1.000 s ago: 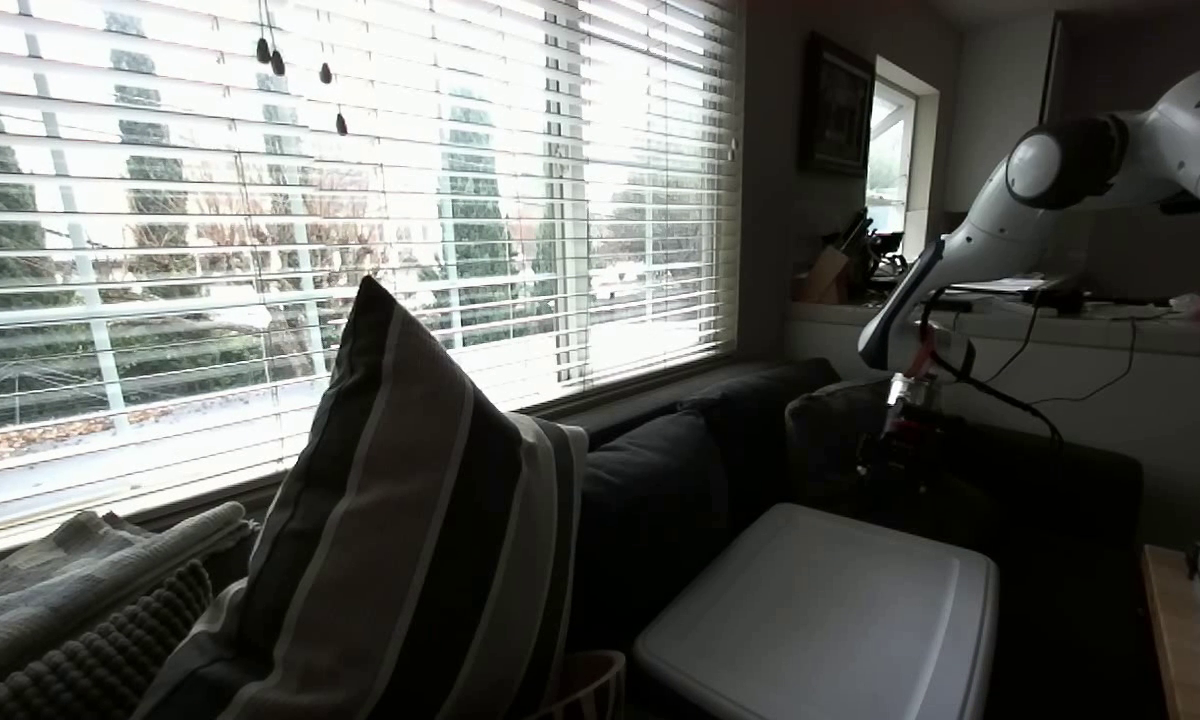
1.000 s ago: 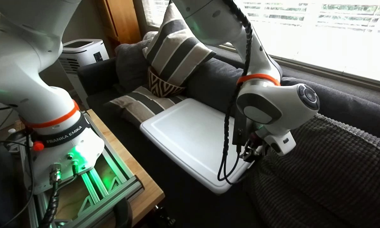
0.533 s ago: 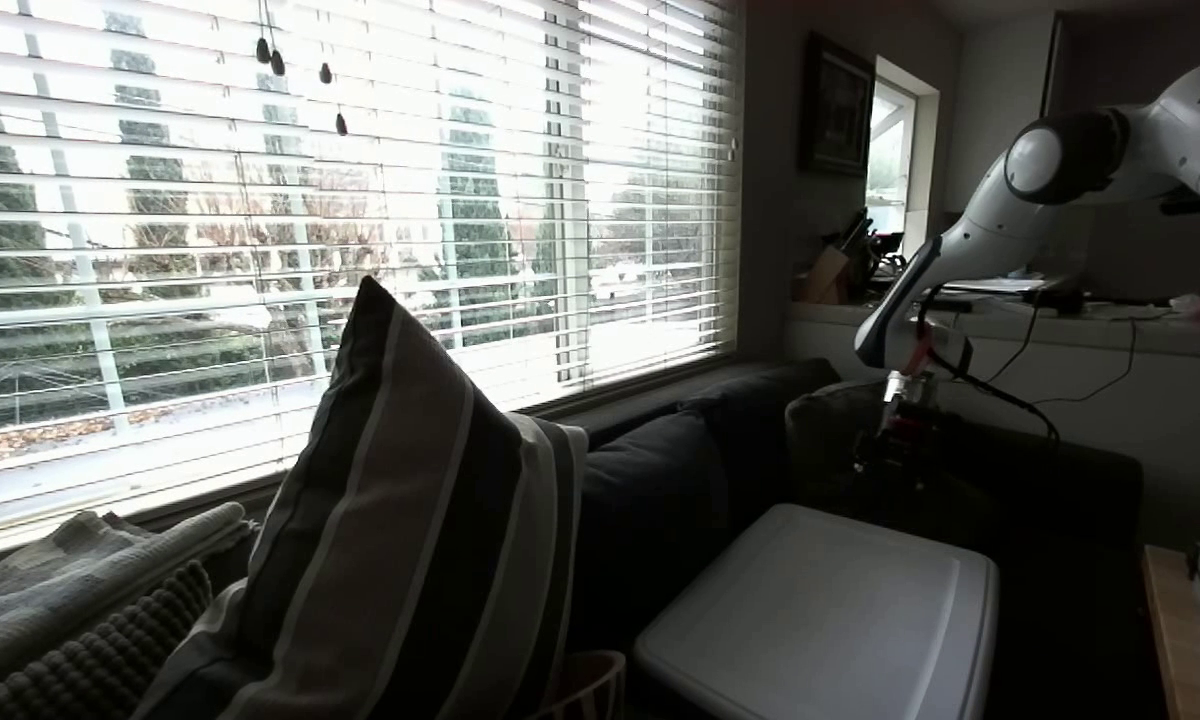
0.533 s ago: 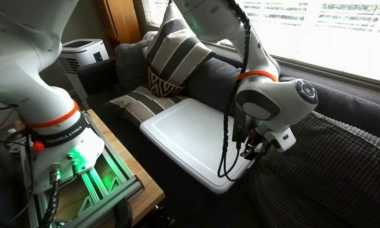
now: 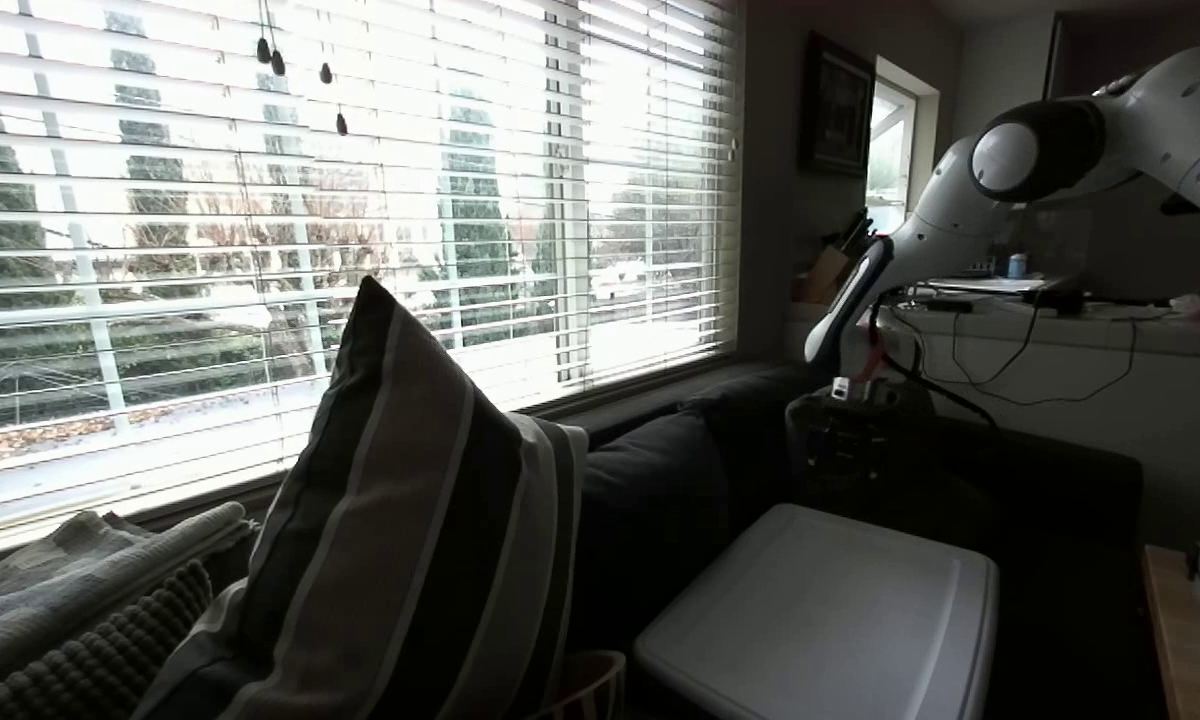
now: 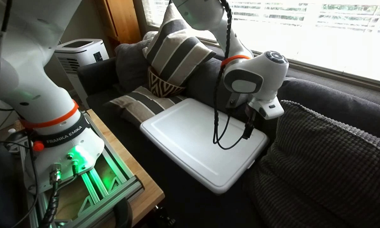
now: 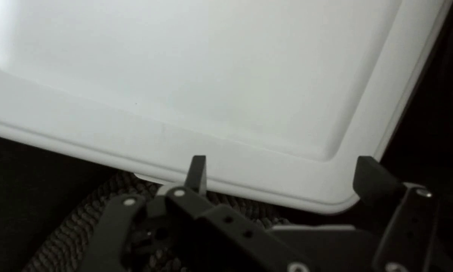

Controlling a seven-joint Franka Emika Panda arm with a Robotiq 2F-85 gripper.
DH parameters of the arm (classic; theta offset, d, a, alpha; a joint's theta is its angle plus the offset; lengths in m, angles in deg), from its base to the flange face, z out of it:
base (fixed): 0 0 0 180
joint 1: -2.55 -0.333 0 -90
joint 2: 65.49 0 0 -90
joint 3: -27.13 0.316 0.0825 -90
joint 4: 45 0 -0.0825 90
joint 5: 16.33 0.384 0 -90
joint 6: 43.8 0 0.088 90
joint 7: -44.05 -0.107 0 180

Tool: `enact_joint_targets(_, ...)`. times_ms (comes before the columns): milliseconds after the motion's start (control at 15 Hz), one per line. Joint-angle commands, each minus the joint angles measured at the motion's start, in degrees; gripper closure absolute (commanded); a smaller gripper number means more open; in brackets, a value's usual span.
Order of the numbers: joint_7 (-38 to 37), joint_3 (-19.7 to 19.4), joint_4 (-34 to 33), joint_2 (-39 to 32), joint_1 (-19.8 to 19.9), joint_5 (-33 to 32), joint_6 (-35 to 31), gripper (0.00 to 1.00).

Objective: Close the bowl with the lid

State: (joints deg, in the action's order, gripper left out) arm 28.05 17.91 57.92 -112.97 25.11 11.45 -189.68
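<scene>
I share this room with a striped throw pillow (image 6: pixel 180 47) on the grey sofa (image 6: pixel 200 83), slatted window blinds (image 5: pixel 360 200) and a knife block (image 5: pixel 829 272).

In the wrist view we are counting two fingers (image 7: pixel 373 179) on one gripper (image 7: pixel 282 166), and in both exterior views we are making out one robot arm (image 6: pixel 262 74), one white rectangular lid (image 6: pixel 190 136) and one sofa (image 6: pixel 96 76). In an exterior view we are tallying two striped cushions (image 6: pixel 179 46), one zigzag-patterned bowl (image 6: pixel 161 85), one dark ribbed cushion (image 6: pixel 323 164), one white appliance (image 6: pixel 85 52), one wooden tabletop (image 6: pixel 149 188), one red knob (image 6: pixel 38 146) and two orange bands (image 6: pixel 52 122) around the arm. In an exterior view we are also counting four hanging cord pulls (image 5: pixel 277 63), two windows (image 5: pixel 889 160) and one framed picture (image 5: pixel 837 105).
</scene>
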Motion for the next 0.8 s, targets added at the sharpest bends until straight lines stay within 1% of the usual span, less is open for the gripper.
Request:
enact_joint_targets(0, -13.0, -6.9, -2.1, -3.1, -8.8, -6.2, 0.0, 0.0)
enact_joint_targets(200, -21.1, -10.9, -4.5, -6.0, -14.4, -11.3, 2.1, 0.0)
enact_joint_targets(333, -24.1, -11.9, -6.6, -8.4, -15.8, -13.5, 3.2, 0.0)
enact_joint_targets(467, -25.4, -11.9, -8.8, -10.6, -15.6, -15.0, 4.8, 0.0)
enact_joint_targets(733, -23.7, -10.9, -13.6, -15.4, -13.6, -16.3, 3.7, 0.0)
